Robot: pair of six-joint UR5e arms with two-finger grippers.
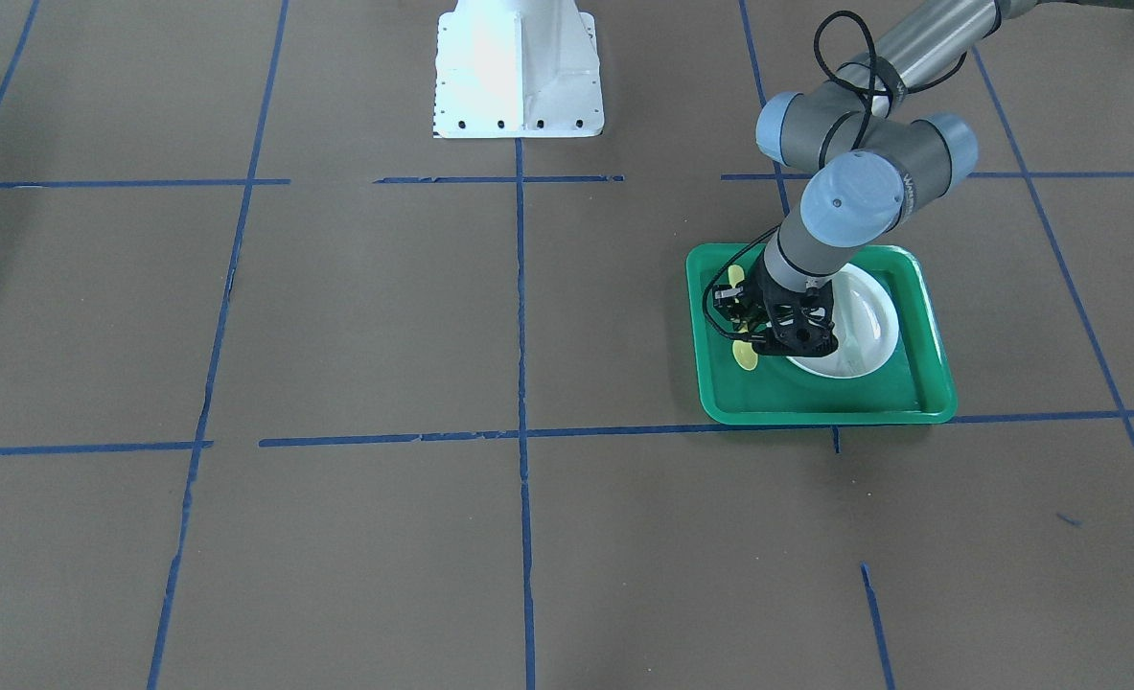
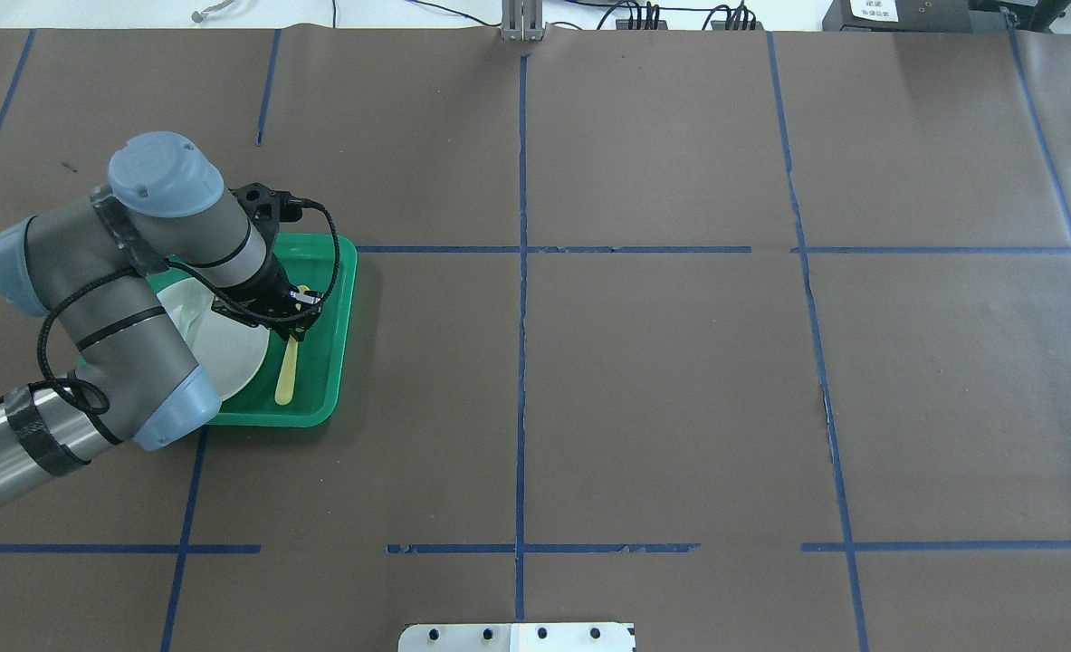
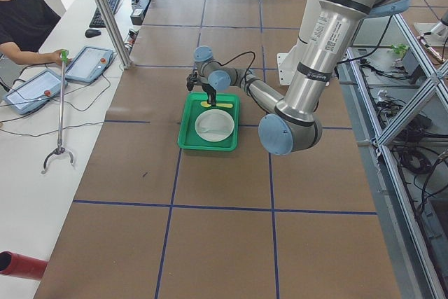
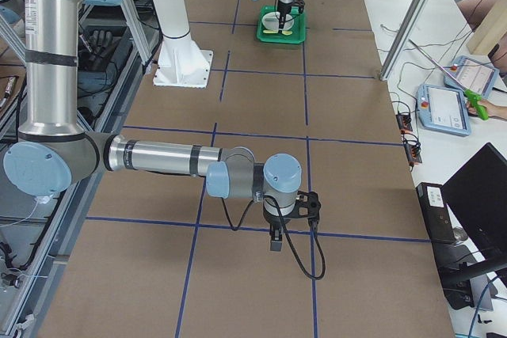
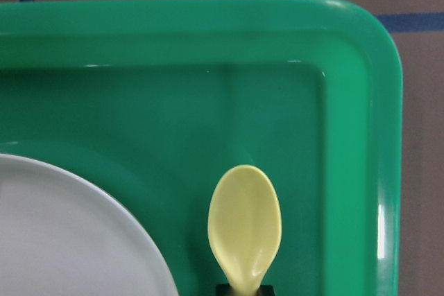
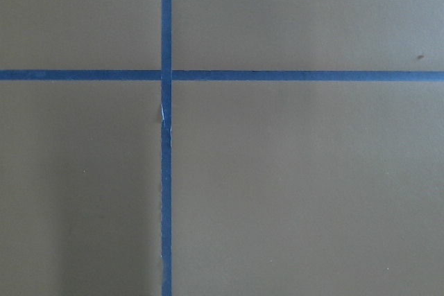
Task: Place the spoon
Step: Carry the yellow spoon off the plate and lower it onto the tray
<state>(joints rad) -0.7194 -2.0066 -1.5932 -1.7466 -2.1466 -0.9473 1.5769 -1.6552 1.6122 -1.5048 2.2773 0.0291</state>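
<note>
Spoon (image 2: 287,373) lies within the green tray (image 2: 336,312), at three o'clock of the white plate (image 2: 227,358) in the overhead view, with its handle running toward six. The left gripper (image 2: 296,317) has its jaws pinched narrow on the handle near the bowl. The right gripper (image 4: 279,231) hangs over brown table (image 6: 291,185); I cannot tell how its jaws stand.

Bright, even light falls from above, and shadows are soft. The white base (image 1: 517,67) at twelve o'clock is blown out. A glare streak marks the green tray (image 5: 380,227) at four o'clock, while the spoon (image 5: 245,223) is sharp. The table (image 6: 83,240) dims toward seven o'clock.
</note>
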